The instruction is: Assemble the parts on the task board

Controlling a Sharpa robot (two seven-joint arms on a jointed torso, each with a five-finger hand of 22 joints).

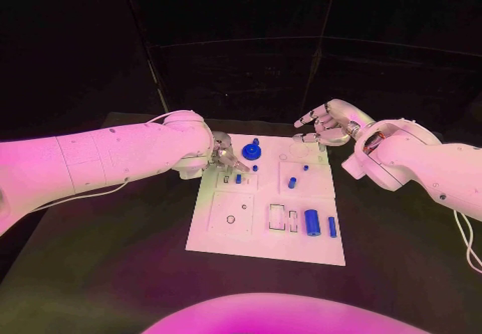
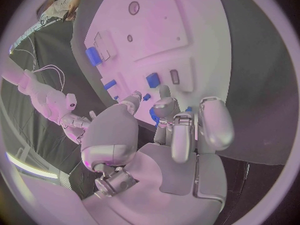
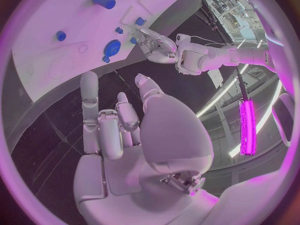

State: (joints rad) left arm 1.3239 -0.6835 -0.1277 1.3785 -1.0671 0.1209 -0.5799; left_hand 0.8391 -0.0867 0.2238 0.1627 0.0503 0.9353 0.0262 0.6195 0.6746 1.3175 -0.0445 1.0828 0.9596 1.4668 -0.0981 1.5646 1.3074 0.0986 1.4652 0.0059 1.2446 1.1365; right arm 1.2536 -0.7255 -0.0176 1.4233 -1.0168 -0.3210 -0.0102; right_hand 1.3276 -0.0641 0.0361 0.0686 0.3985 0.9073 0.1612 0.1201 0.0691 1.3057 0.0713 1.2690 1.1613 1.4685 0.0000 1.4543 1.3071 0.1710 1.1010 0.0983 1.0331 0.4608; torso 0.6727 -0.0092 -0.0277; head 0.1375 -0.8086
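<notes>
The flat white rectangular task board (image 1: 263, 240) lies in the middle of the black table (image 1: 111, 264), its long axis running from 12 to 6 o'clock in the head view, probably so that both arms can reach it equally. Small blue plastic parts are spread over it. A blue round knob-like part (image 1: 251, 150) stands near the board's 12 o'clock end. A short blue peg (image 1: 292, 183) sits near the centre, leaning slightly toward 1 o'clock. At about 4 o'clock a thick blue cylinder (image 1: 313, 222) lies flat, its long axis pointing from 12 to 6, and a thin blue bar (image 1: 332, 227) lies just beside it, parallel. Both seem laid out beside empty rectangular slots, ready for picking.

The left robot hand (image 1: 227, 157) hovers over the board's 10 o'clock corner, close to the knob, fingers apart and partly curled, holding nothing. This looks like an approach toward a part there.

The right robot hand (image 1: 327, 122) is raised off the board's 1 o'clock corner, fingers spread and empty, apparently waiting clear of the work.
</notes>
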